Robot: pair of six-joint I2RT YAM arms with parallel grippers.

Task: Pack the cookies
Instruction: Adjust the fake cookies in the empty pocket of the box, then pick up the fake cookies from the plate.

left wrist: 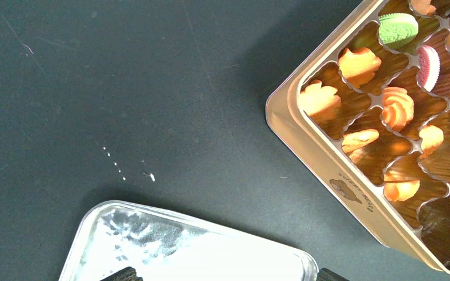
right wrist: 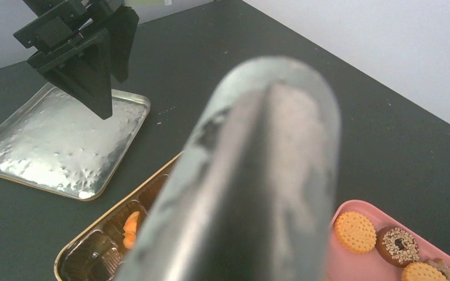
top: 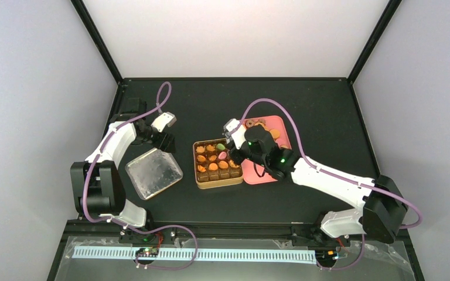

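The cookies lie in two places. Orange flower-shaped ones (left wrist: pixel 395 108), a green one (left wrist: pixel 398 29) and a pink one (left wrist: pixel 428 67) sit in the compartments of the brown tin (top: pixel 218 182). Round golden (right wrist: pixel 355 232) and dark (right wrist: pixel 397 246) ones lie on the pink tray (top: pixel 269 174). My right gripper (top: pixel 238 146) hangs over the tin's right edge, shut on the metal tongs (right wrist: pixel 258 175), which fill its wrist view and hide its fingers. Above the silver lid (top: pixel 153 172) my left gripper (left wrist: pixel 225 275) stands open, holding nothing.
The silver lid (left wrist: pixel 187 252) lies flat on the black table, left of the tin (left wrist: pixel 328 170). A few white crumbs (left wrist: pixel 147 175) dot the table near it. The left gripper (right wrist: pixel 85 64) shows above the lid (right wrist: pixel 58 146) in the right wrist view.
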